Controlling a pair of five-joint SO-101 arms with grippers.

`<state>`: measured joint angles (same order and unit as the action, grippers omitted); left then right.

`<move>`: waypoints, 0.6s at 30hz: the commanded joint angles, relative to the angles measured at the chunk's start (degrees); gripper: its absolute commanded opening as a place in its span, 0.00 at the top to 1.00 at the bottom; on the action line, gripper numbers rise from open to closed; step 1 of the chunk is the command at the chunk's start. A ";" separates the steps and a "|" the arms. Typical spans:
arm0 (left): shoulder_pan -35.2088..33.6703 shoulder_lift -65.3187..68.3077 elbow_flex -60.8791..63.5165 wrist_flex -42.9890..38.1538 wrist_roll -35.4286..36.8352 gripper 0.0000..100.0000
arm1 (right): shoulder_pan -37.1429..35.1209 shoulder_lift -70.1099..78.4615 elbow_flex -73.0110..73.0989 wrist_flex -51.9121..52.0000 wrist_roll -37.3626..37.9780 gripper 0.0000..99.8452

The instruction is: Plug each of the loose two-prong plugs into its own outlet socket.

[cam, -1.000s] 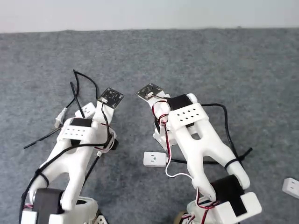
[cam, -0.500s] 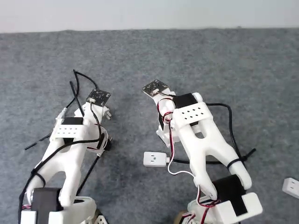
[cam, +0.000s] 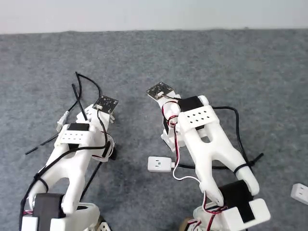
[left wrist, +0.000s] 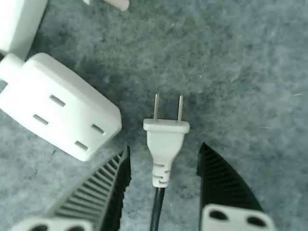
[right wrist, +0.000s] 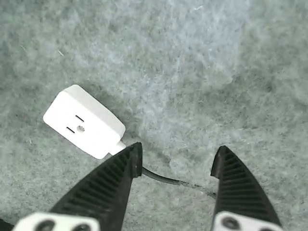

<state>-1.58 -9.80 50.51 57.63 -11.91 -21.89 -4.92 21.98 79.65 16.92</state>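
While left gripper [left wrist: 164, 150] and right gripper [right wrist: 179, 149] stand apart: white plug [left wrist: 166, 137], two metal prongs, black cord [left wrist: 156, 214].

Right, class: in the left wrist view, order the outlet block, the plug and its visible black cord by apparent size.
1. outlet block, clearly largest, though cut off at the frame edge
2. plug
3. black cord, a short visible stretch

White two-prong plug [left wrist: 165, 142] flat beside white outlet [left wrist: 57, 113]
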 commanded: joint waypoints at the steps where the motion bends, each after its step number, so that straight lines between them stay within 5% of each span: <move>1: 0.44 -0.26 -0.22 0.53 0.35 0.77 | 0.57 -2.68 -0.26 -0.57 0.26 0.76; 10: 0.53 -0.26 -0.13 0.09 0.35 0.77 | 0.57 -2.68 -0.26 -0.57 0.26 0.77; 18: 1.58 2.37 -1.36 0.53 0.26 0.89 | 0.57 -2.68 -0.26 -0.66 0.09 0.95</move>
<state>-1.58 -9.19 50.59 57.63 -11.91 -21.89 -4.92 21.98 79.65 16.92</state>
